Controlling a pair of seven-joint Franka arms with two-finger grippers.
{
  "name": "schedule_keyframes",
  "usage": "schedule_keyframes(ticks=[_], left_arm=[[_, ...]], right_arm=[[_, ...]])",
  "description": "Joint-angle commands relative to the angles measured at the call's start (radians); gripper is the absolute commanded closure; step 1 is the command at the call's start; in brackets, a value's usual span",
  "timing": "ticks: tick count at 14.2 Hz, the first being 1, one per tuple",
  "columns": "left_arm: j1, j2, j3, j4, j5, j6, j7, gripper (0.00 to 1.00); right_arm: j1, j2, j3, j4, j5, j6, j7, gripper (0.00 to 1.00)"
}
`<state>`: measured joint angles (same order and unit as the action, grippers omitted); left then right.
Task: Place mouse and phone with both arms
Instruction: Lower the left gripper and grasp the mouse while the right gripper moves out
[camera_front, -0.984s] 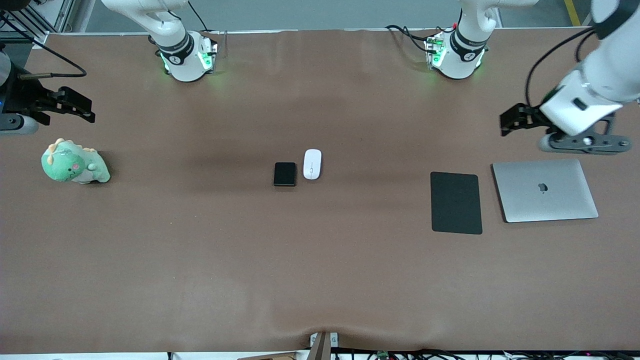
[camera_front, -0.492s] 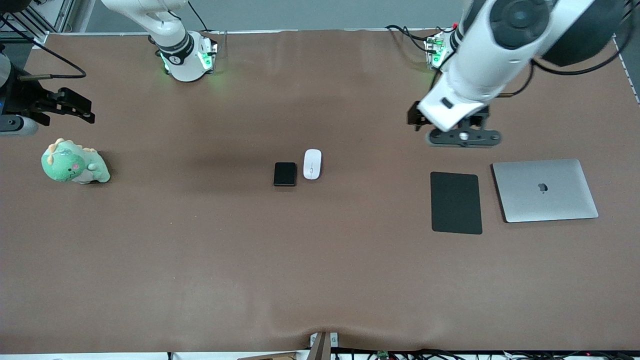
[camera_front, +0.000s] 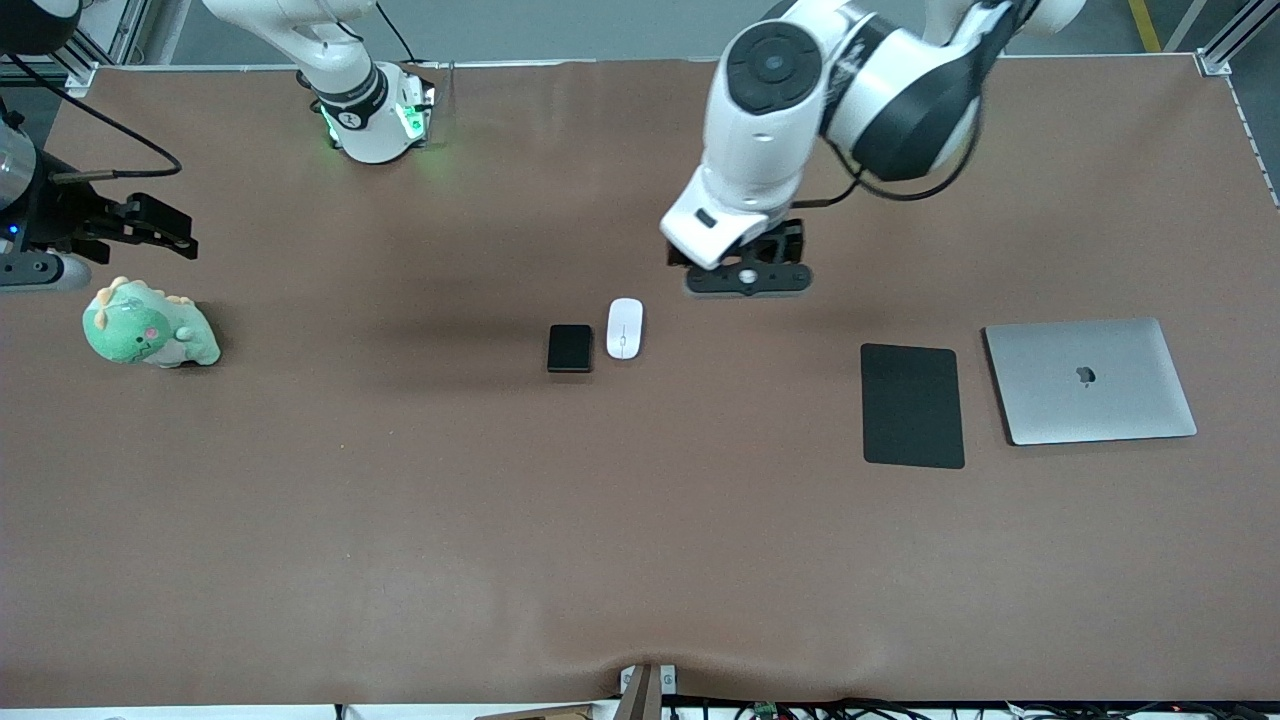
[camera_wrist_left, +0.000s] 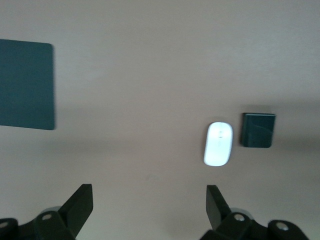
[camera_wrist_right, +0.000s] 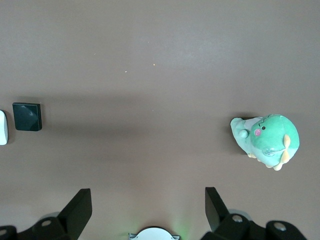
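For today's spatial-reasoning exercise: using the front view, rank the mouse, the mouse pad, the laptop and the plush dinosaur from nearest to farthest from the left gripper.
From the left gripper:
1. Mouse, mid-table beside the phone.
2. Mouse pad, toward the left arm's end.
3. Laptop, beside the pad, nearer that end.
4. Plush dinosaur, at the right arm's end.

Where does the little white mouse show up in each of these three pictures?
Front view: the mouse lies mid-table, beside the phone.
Left wrist view: the mouse sits beside the phone.
Right wrist view: only a sliver of the mouse shows at the picture's edge, next to the phone.
Shared landmark: the phone.
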<state>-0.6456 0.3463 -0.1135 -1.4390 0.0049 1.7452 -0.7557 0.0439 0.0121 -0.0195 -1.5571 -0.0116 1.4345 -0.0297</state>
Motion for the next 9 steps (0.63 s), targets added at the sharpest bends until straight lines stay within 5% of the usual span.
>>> schedule_keyframes(ticks=[1, 9], left_arm=[[-0.051, 0.110, 0.011, 0.090, 0.001, 0.039, -0.063, 0.00], [-0.149, 0.310, 0.023, 0.115, 0.038, 0.275, -0.152, 0.00]], right_arm=[[-0.002, 0.023, 0.000, 0.028, -0.004, -0.011, -0.010, 0.00], [-0.007, 0.109, 0.000, 0.025, -0.005, -0.026, -0.010, 0.00]])
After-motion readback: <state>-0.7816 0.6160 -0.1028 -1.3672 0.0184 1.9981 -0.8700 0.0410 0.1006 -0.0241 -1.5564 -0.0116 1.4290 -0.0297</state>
